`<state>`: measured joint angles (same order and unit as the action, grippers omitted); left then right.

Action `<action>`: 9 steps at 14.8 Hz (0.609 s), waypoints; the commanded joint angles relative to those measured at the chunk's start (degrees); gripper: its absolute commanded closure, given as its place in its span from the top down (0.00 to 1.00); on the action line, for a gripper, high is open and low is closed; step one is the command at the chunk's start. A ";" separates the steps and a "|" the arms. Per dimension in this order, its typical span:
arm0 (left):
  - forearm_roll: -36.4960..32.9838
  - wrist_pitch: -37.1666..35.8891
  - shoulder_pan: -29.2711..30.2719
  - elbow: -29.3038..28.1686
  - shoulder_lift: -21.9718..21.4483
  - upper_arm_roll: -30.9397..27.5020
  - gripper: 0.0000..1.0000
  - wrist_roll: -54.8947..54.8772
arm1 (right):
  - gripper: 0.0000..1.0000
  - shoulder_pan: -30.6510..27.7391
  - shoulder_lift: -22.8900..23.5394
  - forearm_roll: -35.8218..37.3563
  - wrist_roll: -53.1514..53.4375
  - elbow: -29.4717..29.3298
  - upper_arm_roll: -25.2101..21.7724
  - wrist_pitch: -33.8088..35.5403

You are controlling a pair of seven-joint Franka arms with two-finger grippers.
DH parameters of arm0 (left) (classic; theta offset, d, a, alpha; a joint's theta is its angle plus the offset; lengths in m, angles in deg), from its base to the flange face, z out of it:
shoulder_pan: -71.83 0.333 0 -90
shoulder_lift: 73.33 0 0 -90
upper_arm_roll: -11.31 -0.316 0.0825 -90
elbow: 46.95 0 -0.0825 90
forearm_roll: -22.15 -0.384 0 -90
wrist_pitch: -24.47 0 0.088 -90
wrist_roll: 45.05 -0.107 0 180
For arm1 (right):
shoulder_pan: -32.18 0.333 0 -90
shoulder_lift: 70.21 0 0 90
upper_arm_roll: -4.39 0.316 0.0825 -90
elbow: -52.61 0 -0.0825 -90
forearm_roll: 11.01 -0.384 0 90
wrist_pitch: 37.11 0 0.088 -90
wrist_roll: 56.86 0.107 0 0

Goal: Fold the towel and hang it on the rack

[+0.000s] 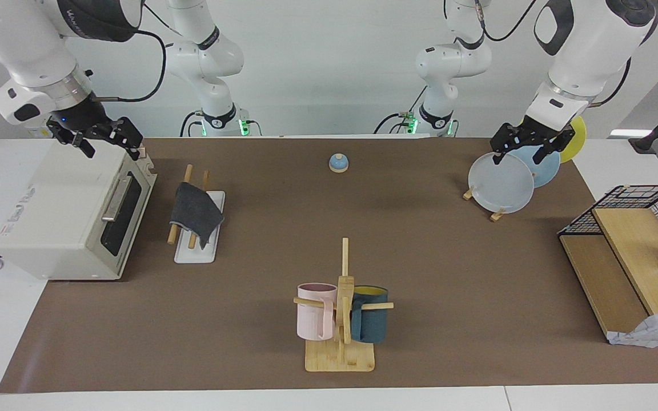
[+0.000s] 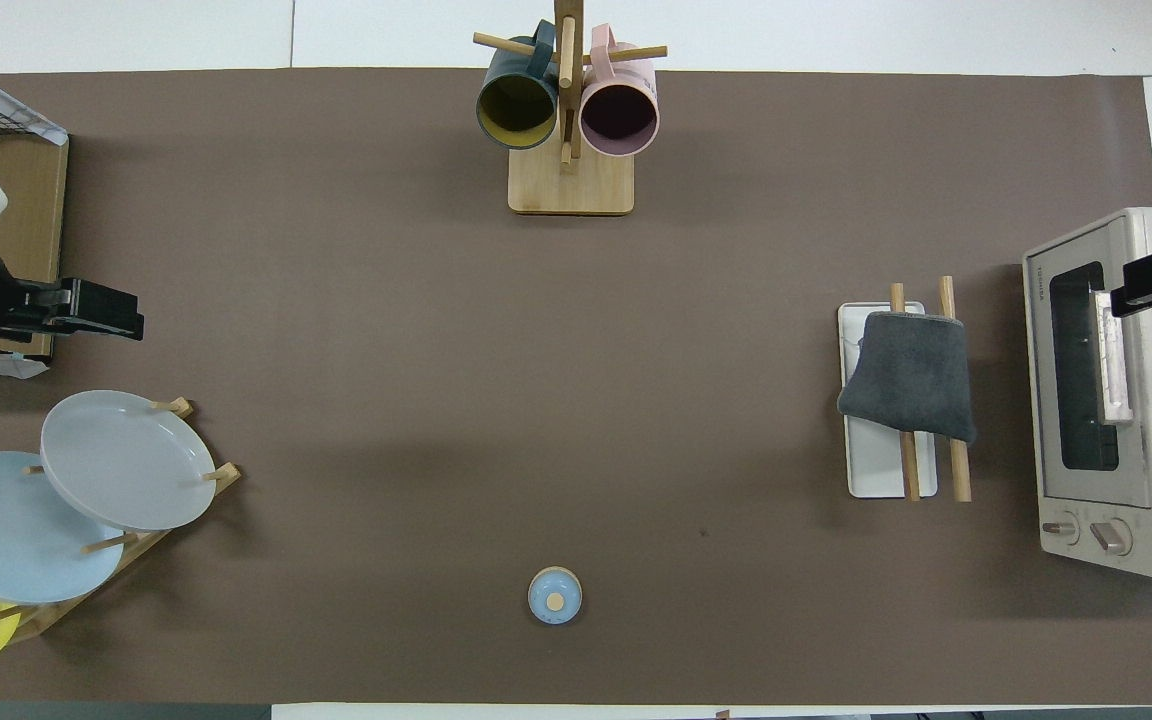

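The towel (image 1: 195,214) hangs folded over the two wooden rods of the rack (image 1: 196,254), dark grey face out; no purple shows. It drapes down toward the rack's white base plate. In the overhead view the towel (image 2: 911,375) covers the middle of the rods and the rack (image 2: 876,470) stands beside the oven. My right gripper (image 1: 111,149) is open and empty, raised over the toaster oven's top corner, apart from the towel. My left gripper (image 1: 519,158) is open and empty, raised beside the plate stand at the left arm's end.
A white toaster oven (image 1: 72,222) stands beside the rack at the right arm's end. A mug tree (image 1: 341,319) with pink and blue mugs stands farthest from the robots. A plate stand (image 1: 503,182), a small blue bell (image 1: 338,163) and a wooden shelf with a wire basket (image 1: 637,228) are also here.
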<state>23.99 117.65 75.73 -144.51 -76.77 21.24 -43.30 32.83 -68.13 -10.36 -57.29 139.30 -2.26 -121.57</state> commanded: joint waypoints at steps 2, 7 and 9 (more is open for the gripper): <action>0.27 -1.25 0.32 1.15 0.37 0.10 1.00 0.01 | 1.00 0.05 -0.58 0.23 1.22 1.38 0.49 -1.76; 0.27 -1.60 0.32 0.97 0.28 0.10 1.00 0.10 | 1.00 0.05 -0.58 0.14 1.13 1.38 0.58 -3.17; 0.27 -1.51 0.32 0.89 0.19 0.10 1.00 0.10 | 1.00 0.05 -0.67 0.06 1.30 1.38 0.58 -2.99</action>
<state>23.99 117.21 75.74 -144.51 -76.77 21.24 -43.30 32.85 -68.10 -10.36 -57.03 139.59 -1.94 -123.55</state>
